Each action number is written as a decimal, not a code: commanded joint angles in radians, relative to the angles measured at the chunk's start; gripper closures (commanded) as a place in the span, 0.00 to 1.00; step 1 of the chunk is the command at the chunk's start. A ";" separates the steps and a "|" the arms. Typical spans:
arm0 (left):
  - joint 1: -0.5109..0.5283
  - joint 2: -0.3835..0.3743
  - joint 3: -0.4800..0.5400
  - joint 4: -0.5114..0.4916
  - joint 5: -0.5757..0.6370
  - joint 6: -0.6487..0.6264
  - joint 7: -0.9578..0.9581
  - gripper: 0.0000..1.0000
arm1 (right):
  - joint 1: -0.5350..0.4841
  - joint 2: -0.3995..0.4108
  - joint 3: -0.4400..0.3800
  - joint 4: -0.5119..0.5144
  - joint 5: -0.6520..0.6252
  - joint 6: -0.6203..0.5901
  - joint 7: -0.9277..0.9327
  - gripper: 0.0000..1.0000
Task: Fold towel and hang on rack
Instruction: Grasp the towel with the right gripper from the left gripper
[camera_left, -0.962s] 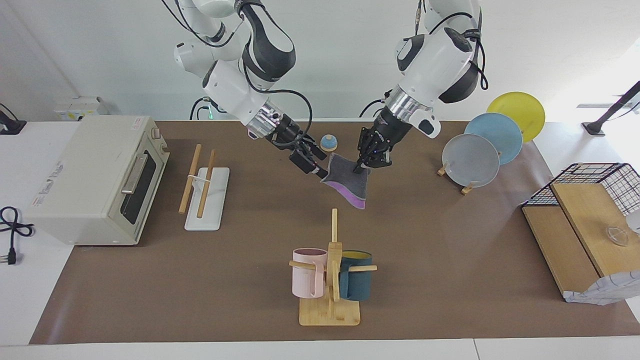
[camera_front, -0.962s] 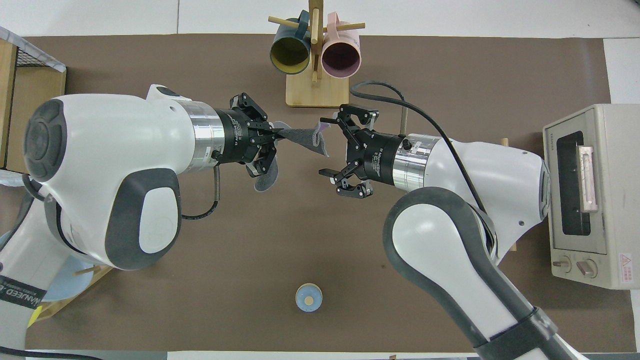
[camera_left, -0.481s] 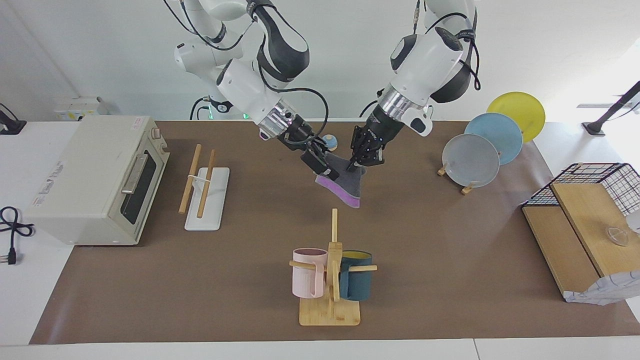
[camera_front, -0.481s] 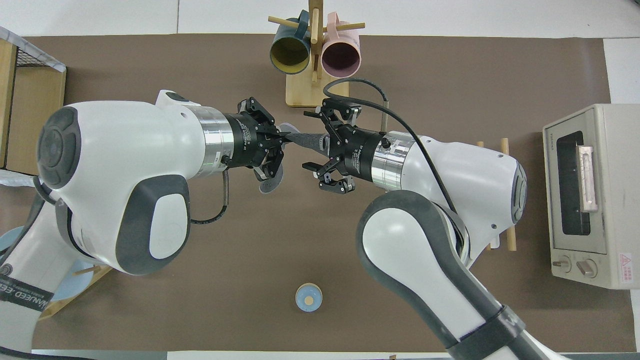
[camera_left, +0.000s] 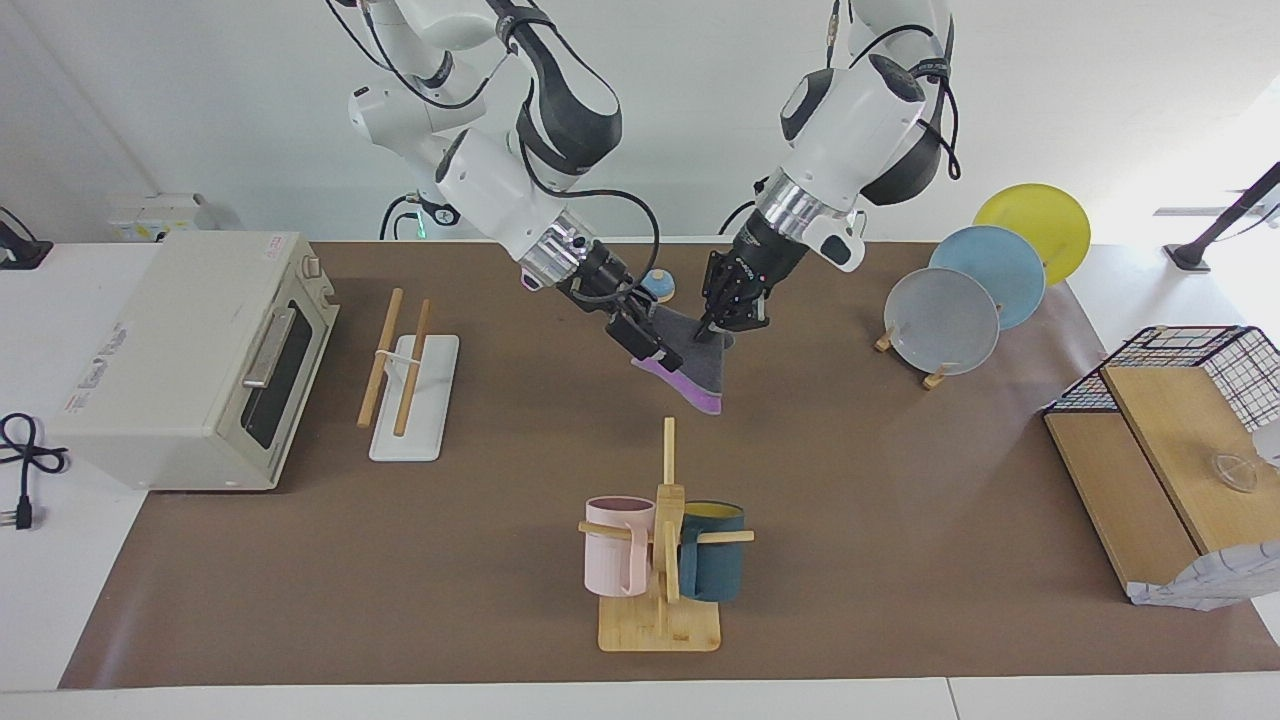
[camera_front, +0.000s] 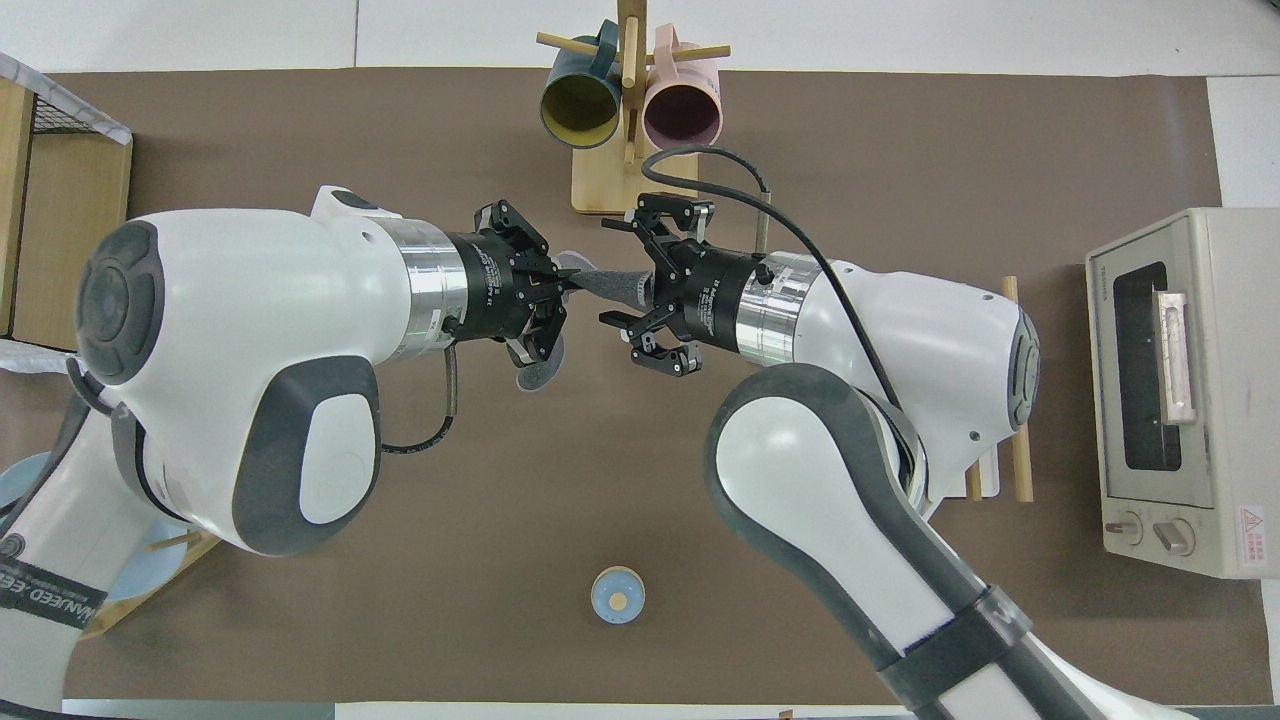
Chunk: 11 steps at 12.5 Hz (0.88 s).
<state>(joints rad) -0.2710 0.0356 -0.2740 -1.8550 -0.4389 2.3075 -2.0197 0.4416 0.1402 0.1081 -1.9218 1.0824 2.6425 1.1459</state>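
Left claw (camera_left: 712, 331) clenched on the towel (camera_left: 690, 366), right claw (camera_left: 655, 352) spread beside it; rack (camera_left: 408, 372) bare, hanging still ahead.

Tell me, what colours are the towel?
The towel is dark grey on top, purple underneath; the facing view shows it best.

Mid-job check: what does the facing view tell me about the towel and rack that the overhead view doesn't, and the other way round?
Only the facing view: the towel hangs in the air, grey face up with a purple edge below, and the whole rack stands beside the oven with nothing on it. Only the overhead view: the right claw is open, its fingers spread to either side of the towel's end; the right arm covers most of the rack. Both: the left claw is shut on the towel's other end.
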 joint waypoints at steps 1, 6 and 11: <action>-0.005 -0.034 0.007 -0.038 -0.017 0.018 -0.001 1.00 | 0.003 0.009 0.005 0.003 0.011 0.027 -0.119 0.57; -0.005 -0.034 0.007 -0.039 -0.017 0.018 -0.004 1.00 | -0.011 0.004 0.005 -0.008 0.013 0.002 -0.196 1.00; -0.005 -0.036 0.007 -0.041 -0.017 0.015 0.009 0.01 | -0.023 0.006 0.002 0.012 0.004 -0.047 -0.201 1.00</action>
<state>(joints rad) -0.2709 0.0355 -0.2739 -1.8576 -0.4389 2.3086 -2.0195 0.4373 0.1444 0.1071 -1.9211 1.0815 2.6322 0.9761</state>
